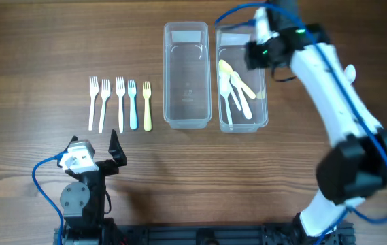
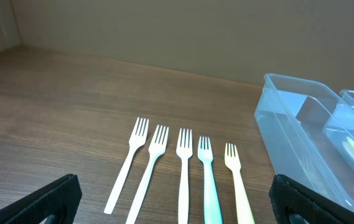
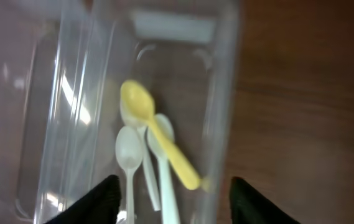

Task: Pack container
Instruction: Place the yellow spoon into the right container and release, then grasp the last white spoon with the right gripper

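Several plastic forks [image 1: 120, 102] lie in a row on the wooden table, white, pale blue and yellow; the left wrist view shows the forks [image 2: 184, 168] too. Two clear containers stand side by side. The left container [image 1: 186, 102] is empty. The right container [image 1: 264, 117] holds a yellow spoon [image 1: 237, 78] and white spoons [image 1: 230, 102]. My right gripper [image 1: 258, 51] hovers over that container's far end, open and empty; below it the yellow spoon [image 3: 158, 137] lies across the white spoons [image 3: 130, 155]. My left gripper [image 1: 94, 144] stands open near the table's front, short of the forks.
The right arm [image 1: 329, 88] reaches from the front right across the table's right side. In the left wrist view the empty container [image 2: 301, 143] stands to the right of the forks. A blue cable [image 1: 43, 170] loops beside the left arm's base.
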### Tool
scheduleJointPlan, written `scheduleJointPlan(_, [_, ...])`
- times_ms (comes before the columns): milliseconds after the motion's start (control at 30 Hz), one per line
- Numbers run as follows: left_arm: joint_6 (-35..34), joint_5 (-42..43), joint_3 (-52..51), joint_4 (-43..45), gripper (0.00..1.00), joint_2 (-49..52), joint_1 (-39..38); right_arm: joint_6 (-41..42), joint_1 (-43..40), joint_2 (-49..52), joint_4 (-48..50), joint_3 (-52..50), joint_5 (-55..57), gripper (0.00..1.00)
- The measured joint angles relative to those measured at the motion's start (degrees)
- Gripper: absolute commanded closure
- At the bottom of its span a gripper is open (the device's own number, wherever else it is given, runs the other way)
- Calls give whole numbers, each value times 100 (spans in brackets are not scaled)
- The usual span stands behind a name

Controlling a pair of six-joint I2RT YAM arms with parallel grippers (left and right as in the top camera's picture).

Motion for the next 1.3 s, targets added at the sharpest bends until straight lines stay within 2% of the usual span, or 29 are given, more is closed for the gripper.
scheduleJointPlan(100, [0, 0, 0, -2, 0, 0, 0, 26, -472, -496, -129, 149, 295, 25])
scheduleJointPlan(167, [2, 0, 0, -2, 0, 0, 0, 7, -863, -726, -269, 192, 546, 22])
scheduleJointPlan(500, [2, 0, 0, 0, 0, 0, 0, -654, -2461, -581, -540, 203, 1062, 24])
scheduleJointPlan(733, [2, 0, 0, -2, 0, -2, 0, -811, -3335, 269, -446, 203, 1036, 28])
scheduleJointPlan(1100, [2, 0, 0, 0, 0, 0, 0, -894, -3718, 1797, -293, 177, 562, 29])
scheduleJointPlan(1300, [0, 0, 0, -2, 0, 0, 0, -916, -3718, 2129, -111, 177, 251, 29])
